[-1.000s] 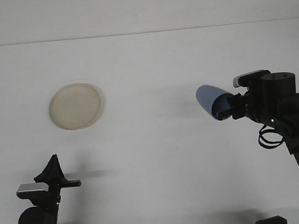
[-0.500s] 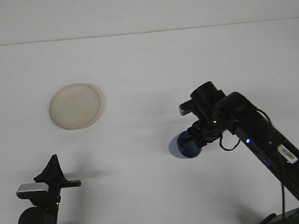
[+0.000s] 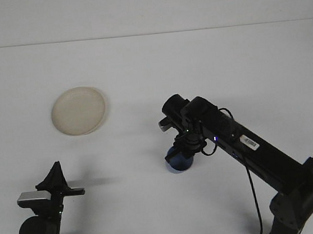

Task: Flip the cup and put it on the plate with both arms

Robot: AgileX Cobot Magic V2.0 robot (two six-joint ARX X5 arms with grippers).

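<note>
**Blue cup held low over the table by the right arm**

The right gripper [image 3: 181, 155] is clamped on a blue cup [image 3: 178, 162], a small rounded vessel with a smooth, matte-looking surface. The cup sits near the middle of the white table [image 3: 195, 61], at or just above its surface; whether it touches cannot be told from the front view. A soft shadow lies under and beside it. The gripper's black body covers the cup's upper part, so which way its mouth faces cannot be told.

The right arm [image 3: 250, 148] is a chain of black, boxy links with a thin cable looping along it, a white label on one link and small lit dots near the wrist. It reaches in from the lower right corner toward the centre.

The plate [image 3: 79, 110] is a round, shallow, cream-coloured disc with a low raised rim. It lies flat on the table's left side, well apart from the cup.

The left gripper [image 3: 53, 178] rests at the lower left, its dark pointed fingers brought together into a peak, holding nothing.
</note>
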